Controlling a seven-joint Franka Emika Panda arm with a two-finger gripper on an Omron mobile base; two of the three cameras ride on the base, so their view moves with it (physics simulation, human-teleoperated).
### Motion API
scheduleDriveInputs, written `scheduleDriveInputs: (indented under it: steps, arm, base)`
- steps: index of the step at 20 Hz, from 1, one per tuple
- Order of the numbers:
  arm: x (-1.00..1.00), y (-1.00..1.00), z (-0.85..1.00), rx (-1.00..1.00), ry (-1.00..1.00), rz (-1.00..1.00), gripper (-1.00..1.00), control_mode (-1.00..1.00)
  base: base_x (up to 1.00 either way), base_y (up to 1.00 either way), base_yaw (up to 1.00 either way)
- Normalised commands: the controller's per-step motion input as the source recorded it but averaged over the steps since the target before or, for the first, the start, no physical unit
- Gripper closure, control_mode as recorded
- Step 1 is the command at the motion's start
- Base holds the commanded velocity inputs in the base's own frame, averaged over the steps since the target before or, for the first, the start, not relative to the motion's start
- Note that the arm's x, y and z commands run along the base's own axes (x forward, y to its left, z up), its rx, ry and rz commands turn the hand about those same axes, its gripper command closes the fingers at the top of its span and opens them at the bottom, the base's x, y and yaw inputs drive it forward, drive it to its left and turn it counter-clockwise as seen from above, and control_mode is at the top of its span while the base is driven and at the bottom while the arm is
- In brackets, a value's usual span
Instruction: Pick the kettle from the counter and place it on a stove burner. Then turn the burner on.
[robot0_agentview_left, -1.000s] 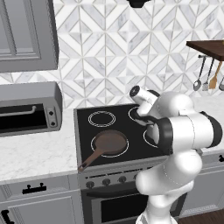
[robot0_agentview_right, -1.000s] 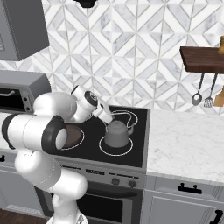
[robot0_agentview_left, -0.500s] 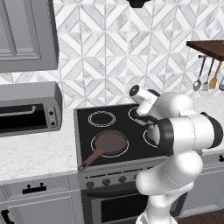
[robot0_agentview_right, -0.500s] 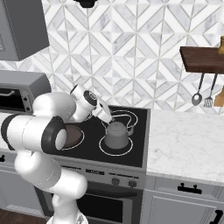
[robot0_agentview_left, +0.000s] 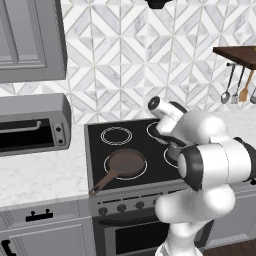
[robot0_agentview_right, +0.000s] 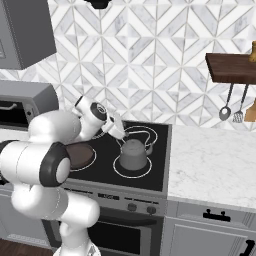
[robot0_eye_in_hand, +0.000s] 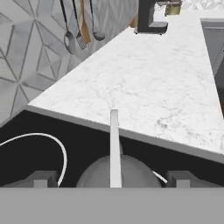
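The gripper (robot0_eye_in_hand: 112, 178) has spread apart, releasing the kettle (robot0_agentview_right: 134, 153) on the stove burner (robot0_agentview_right: 119, 172).

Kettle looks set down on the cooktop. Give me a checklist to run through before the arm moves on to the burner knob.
1. Kettle upright inside a large burner ring: ok.
2. Hand open, fingers standing either side of the kettle handle: ok.
3. Fingers clear of the wire handle for lifting away: cannot tell.
4. Frying pan on its own burner, apart from the kettle: ok.
5. Knobs on the stove front unobstructed: ok.
6. Which knob serves the kettle's burner: cannot tell.
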Motion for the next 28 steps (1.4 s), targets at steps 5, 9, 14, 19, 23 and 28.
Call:
scheduleDriveInputs:
  steps: [5,9,14,19,23,28]
  arm:
    - [-0.2,0.22,0.61,-0.06,-0.29,0.03,-1.0,-1.0]
    - [-0.5,0.0,0.42,-0.03,-0.27,0.04,-1.0,-1.0]
    - [-0.68,-0.22,0.18,0.0,-0.25,0.27,-1.0,-1.0]
    - [-0.78,-0.47,0.29,-0.01,-0.12,0.32,-1.0,-1.0]
    - [-0.95,-0.78,0.27,-0.09,-0.01,0.23,-1.0,-1.0]
    - [-0.93,-0.81,0.06,-0.18,0.09,0.11,-1.0,-1.0]
  base:
    - [0.0,0.0,0.0]
    - [0.0,0.0,0.0]
    - [0.0,0.0,0.0]
    - [0.0,0.0,0.0]
    - [0.0,0.0,0.0]
    - [0.0,0.0,0.0]
